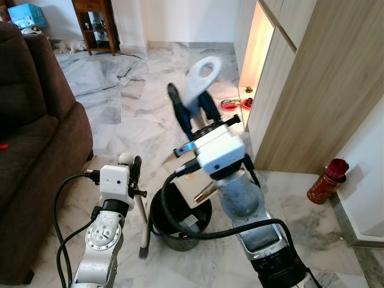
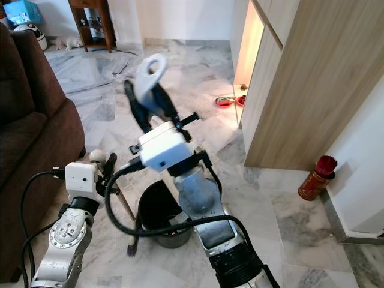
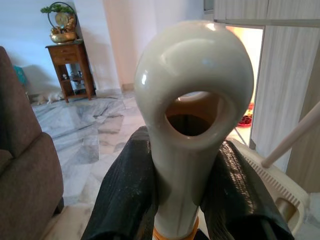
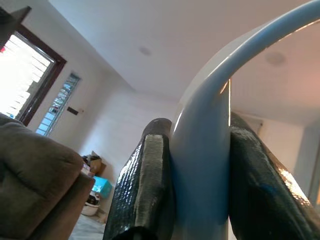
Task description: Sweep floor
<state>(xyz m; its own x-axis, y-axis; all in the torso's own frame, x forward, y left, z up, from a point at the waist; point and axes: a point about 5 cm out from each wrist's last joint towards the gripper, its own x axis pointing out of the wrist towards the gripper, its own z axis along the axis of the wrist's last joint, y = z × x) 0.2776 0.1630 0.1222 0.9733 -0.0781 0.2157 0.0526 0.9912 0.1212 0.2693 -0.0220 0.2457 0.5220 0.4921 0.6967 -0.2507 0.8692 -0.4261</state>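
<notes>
Right gripper [image 1: 193,111], nearest the head camera, is clamped on the pale looped dustpan handle [image 1: 200,78], raised at centre. Left gripper [image 1: 133,170], near left, pinches the cream broom handle [image 3: 192,125], bristles [image 1: 144,252] touching marble floor [image 1: 120,114] beside the black bin [image 1: 180,223]. Tools gripped, dustpan being emptied into the bin; next likely keep tipping the dustpan out.
</notes>
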